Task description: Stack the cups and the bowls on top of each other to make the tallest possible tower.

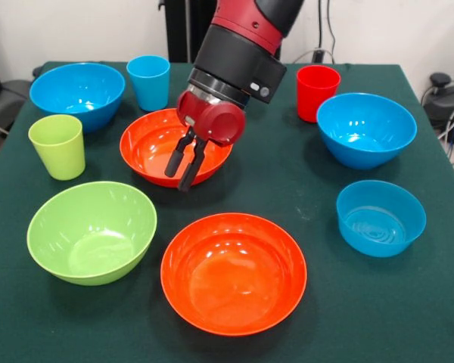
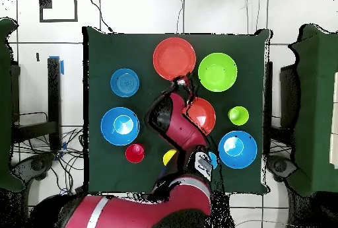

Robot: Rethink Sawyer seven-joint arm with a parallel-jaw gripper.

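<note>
Nothing is stacked yet: all the bowls and cups stand apart on the green table point(image 1: 303, 189), each one open side up. The gripper point(image 1: 186, 162) hangs in front of the smaller orange bowl point(image 1: 147, 147) near the table's middle, its two dark fingers point(image 1: 175, 155) slightly apart and holding nothing, the tips close to the bowl's front rim.

In the front view, the big orange bowl point(image 1: 233, 272) lies at 6 o'clock from that bowl, the lime green bowl point(image 1: 91, 231) at 7, the green cup point(image 1: 57, 145) at 9, the blue cup point(image 1: 148, 82) at 12. The red cup point(image 1: 317, 91) and two blue bowls point(image 1: 365, 128) are at the right side.

The risk, I think, is the glossy rim. If the fingers pinch only a thin wall, the bowl can slip or tilt when lifted. Also the arm is bulky, so a swing toward the blue cup could knock it over.
</note>
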